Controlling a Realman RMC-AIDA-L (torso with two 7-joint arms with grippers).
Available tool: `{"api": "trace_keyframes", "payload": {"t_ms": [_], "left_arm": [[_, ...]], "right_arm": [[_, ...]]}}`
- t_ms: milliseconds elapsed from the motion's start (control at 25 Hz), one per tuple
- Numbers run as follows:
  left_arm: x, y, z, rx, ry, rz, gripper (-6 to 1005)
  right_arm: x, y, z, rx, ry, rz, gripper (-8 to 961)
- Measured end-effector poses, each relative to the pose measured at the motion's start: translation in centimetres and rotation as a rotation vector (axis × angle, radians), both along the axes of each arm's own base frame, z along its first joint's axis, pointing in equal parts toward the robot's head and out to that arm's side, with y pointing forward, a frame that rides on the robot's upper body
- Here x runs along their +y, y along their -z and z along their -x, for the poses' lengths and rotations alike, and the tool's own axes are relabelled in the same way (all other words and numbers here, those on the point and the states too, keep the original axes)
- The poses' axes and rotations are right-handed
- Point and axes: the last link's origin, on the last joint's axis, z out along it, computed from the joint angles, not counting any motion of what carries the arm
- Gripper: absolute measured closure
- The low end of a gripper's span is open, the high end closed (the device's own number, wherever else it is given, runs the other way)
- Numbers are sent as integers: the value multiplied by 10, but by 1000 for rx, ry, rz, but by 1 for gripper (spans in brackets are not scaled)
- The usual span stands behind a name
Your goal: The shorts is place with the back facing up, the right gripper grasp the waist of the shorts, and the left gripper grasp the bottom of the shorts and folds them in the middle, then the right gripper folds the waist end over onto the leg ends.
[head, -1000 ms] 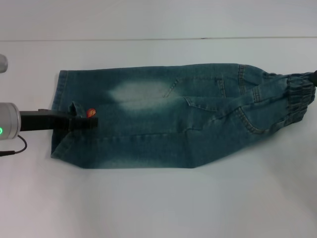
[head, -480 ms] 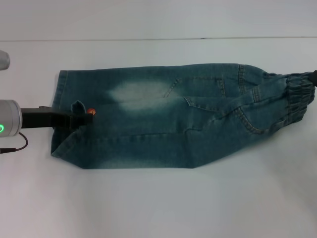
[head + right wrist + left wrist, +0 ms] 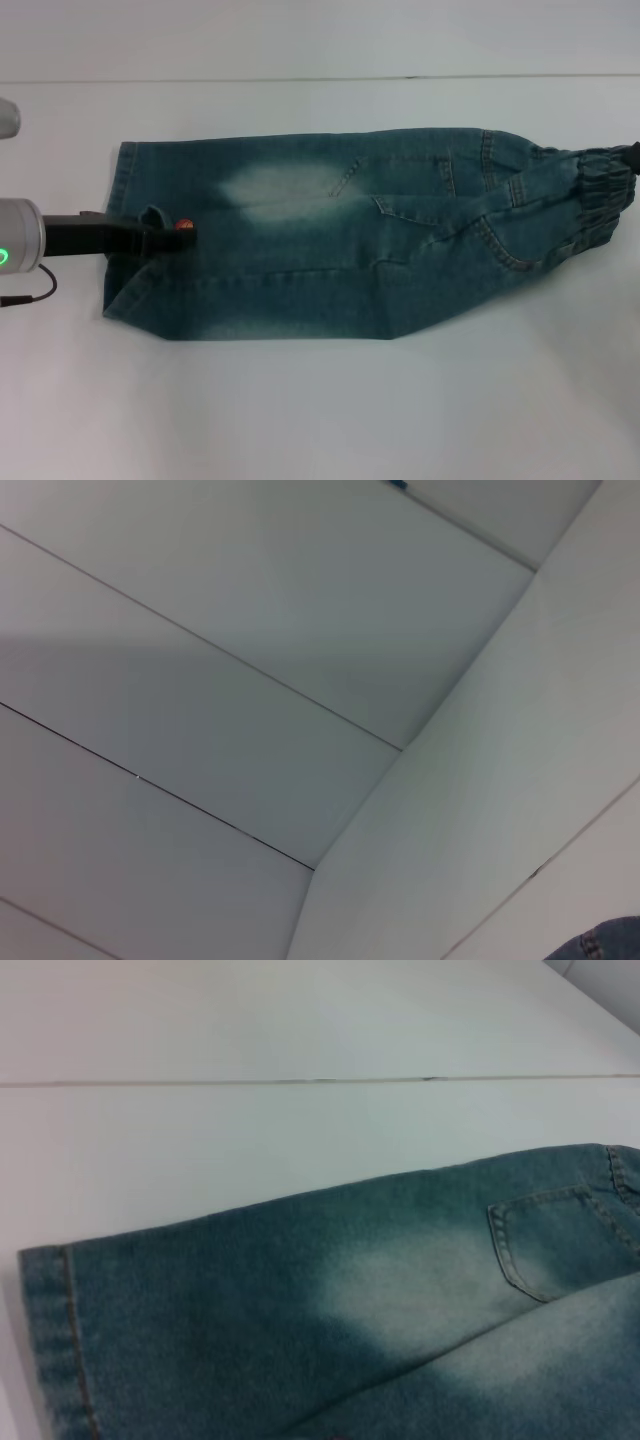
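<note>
On the white tabletop [image 3: 320,420] the blue-green faded denim shorts [image 3: 360,240] lie stretched lengthways and already doubled along the middle, one back pocket uppermost. The ruffled elastic waistband [image 3: 600,190] is at the robot's right, and the flat stitched leg hems [image 3: 125,190] are at its left. Over at that left end the left gripper [image 3: 178,237], a black two-fingered claw on a shiny silver cylinder with a green light, sits low on the hem end, its tips beside a small orange-red spot [image 3: 183,226]. Whether its fingers are pinching cloth or parted, I cannot tell. Only a dark sliver of the right gripper [image 3: 633,154] shows at the edge, just beside the waistband, and its grip can't be read either.

My call: the lengthways fold is done and the second fold is up. That needs the right gripper to have hold of the waistband, lift it and carry it across onto the leg hems.

The denim looks thick and stiff, with pale bleached patches, raised seams and a puckered band, so it should crease broadly.
</note>
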Motion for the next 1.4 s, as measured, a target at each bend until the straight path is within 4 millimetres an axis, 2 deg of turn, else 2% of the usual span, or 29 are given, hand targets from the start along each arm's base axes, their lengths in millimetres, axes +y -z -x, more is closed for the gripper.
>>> {"api": "trace_keyframes", "payload": {"t_ms": [280, 480, 1040, 1400], "left_arm": [[3, -5, 0, 16, -11, -32, 384], [4, -3, 3, 59, -39, -14, 243], [7, 2, -1, 80, -44, -4, 263], [7, 6, -1, 122, -28, 17, 402]], "right_arm": [[0, 0, 0, 0, -1, 0, 871], [0, 0, 0, 0, 2, 0, 869], [0, 1, 0, 0, 3, 0, 862], [0, 2, 0, 3, 3, 1, 858]]}}
